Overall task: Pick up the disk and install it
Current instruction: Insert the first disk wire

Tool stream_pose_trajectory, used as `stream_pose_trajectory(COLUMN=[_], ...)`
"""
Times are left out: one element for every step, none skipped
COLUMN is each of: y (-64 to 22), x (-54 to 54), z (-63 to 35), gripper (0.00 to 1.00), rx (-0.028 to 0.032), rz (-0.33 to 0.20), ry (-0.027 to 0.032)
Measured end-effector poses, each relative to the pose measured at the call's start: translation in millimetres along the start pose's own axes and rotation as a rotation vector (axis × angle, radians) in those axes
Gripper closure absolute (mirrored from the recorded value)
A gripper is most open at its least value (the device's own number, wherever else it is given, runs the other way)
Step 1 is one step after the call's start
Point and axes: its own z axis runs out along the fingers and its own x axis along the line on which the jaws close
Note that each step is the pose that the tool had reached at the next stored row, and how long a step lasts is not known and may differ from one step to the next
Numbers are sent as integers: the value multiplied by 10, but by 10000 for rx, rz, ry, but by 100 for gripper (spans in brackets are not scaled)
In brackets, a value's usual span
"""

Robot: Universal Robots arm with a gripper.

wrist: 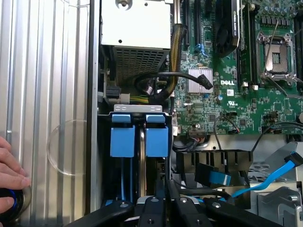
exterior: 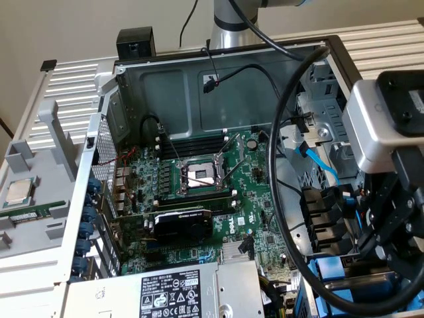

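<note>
When checked, found gripper (wrist: 161, 202) clenched nearly tight at the mouth of the drive bay (wrist: 105, 165); couldn't tell whether pinching anything. Located the disk (wrist: 157, 137) upright in that bay, edge-on, blue carrier tab toward the wrist camera, in line with the fingers. Counted two blue carriers there: second carrier (wrist: 122, 137) just beside it, strip of silver metal between. Noted clutter close by: black cable bundle (wrist: 156, 82) under the power supply cage (wrist: 137, 28), blue SATA cable (wrist: 265, 182) beside the bay, thick black cable (exterior: 274, 172) looping across the exterior view in front of the motherboard (exterior: 255, 199). Saw one black graphics card (exterior: 182, 224), one empty CPU socket (exterior: 199, 175), one loose processor chip (exterior: 18, 192) and one memory stick (exterior: 33, 213) at the exterior view's left. Spotted a person's hand (wrist: 10, 177), cut off at the frame edge, touching a dark round object (wrist: 8, 210), not identifiable. Couldn't read the disk label, hidden edge-on.
</note>
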Motion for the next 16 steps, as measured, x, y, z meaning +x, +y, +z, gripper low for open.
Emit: stream_pose_trajectory(y=[1,3,6,8,10,10,10,8,4,-2,-14,-24,-31,-33,-33,-33], x=[-2,-5,-9,-14,-17,-17,-17,-15,-12,-4,7,20,34,47,50,50], z=[-12,-33,-62,-94,-113,-118,-119,-122,-123,-126,-129,-133,-139,-144,-146,-146], gripper=[84,84,84,84,84,84,84,84,84,84,84,84,84,84,84,84], rx=[0,-1,-2,-3,-3,-3,-3,-6,-15,-36,-77,-126,-183,-227,-251,-253], rz=[1,2,2,2,2,2,1,1,2,6,12,19,28,35,39,38], ry=[3,5,4,5,7,5,4,6,4,6,6,6,6,7,7,7])
